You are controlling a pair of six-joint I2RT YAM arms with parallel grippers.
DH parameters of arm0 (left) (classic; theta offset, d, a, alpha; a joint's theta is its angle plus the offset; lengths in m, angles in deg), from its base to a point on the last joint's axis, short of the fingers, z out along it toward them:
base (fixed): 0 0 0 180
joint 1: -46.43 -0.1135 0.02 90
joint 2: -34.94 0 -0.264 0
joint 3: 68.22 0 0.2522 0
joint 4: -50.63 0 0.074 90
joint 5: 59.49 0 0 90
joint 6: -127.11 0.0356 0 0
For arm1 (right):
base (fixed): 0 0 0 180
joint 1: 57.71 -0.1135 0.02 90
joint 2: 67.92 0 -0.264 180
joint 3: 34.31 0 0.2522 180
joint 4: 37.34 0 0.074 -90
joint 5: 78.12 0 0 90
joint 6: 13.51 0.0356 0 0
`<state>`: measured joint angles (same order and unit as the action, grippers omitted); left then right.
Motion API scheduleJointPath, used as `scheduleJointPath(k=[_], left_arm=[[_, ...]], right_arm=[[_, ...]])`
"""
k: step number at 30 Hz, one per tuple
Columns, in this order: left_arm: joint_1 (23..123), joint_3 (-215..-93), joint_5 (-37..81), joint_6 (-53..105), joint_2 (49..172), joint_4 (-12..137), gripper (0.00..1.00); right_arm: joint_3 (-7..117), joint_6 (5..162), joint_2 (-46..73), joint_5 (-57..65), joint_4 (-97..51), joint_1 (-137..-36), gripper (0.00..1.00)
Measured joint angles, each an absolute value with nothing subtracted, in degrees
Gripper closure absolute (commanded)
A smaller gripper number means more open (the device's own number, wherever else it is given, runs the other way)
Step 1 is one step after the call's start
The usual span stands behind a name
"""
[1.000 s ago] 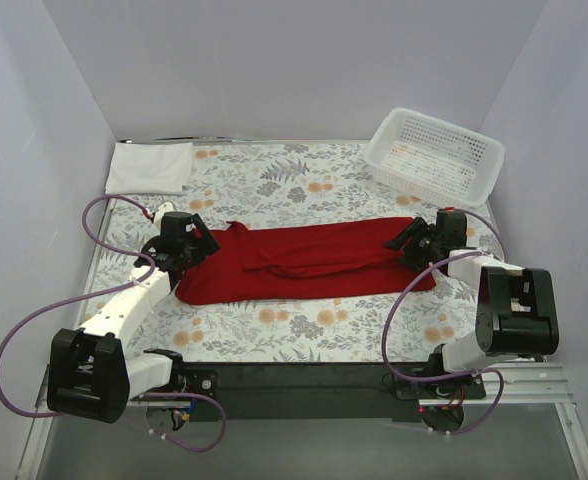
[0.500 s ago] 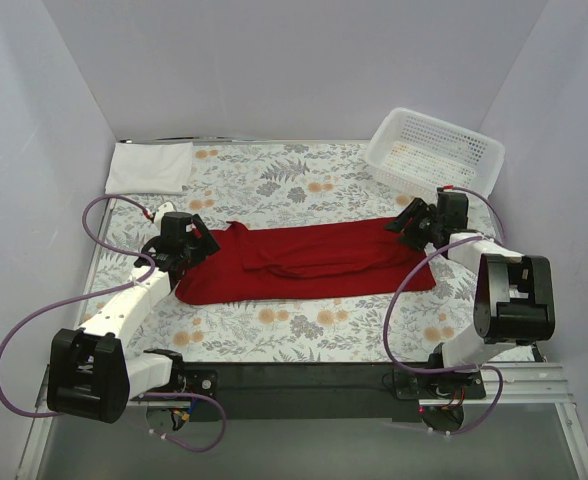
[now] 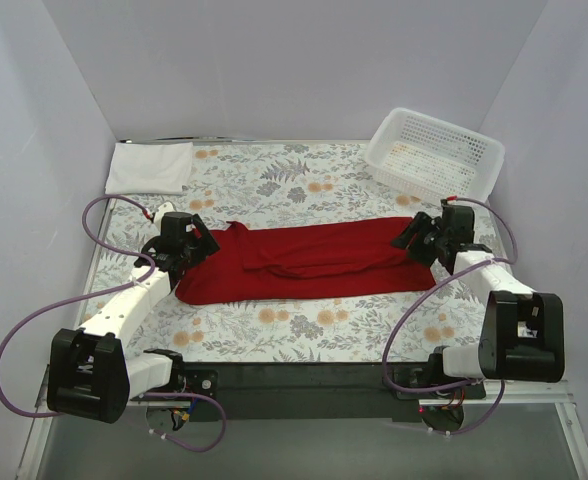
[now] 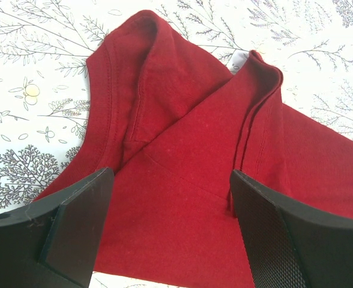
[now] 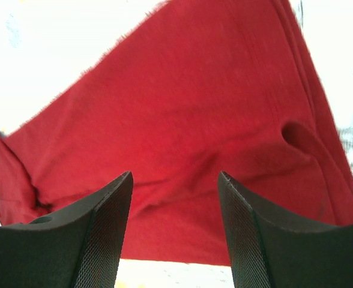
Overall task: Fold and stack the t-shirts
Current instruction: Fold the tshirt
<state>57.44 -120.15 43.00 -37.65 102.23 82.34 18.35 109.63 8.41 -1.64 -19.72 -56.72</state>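
Floral-clothed desk (image 3: 304, 335) bears a red t-shirt (image 3: 314, 262), surely limp and light; pinch its end hems, where left gripper (image 4: 170, 174) and right gripper (image 5: 174, 175) gape empty.

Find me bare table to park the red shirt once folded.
Free: far strip of the table between white shirt and basket; near strip between red shirt and the arm bases. Crowded: the middle band, where the red shirt spans from left claw to right claw.

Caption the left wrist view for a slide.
Open left claw above the collar end of the lengthwise-folded red t-shirt on the floral tablecloth.
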Motion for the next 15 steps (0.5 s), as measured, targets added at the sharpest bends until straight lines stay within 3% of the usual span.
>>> scheduleJointPath(k=[15], left_arm=[[57.44,-120.06,43.64,-37.65,101.79,82.36,0.23]], right_arm=[[14.68,112.06,14.53,-4.85,-22.65,-56.72,0.35]])
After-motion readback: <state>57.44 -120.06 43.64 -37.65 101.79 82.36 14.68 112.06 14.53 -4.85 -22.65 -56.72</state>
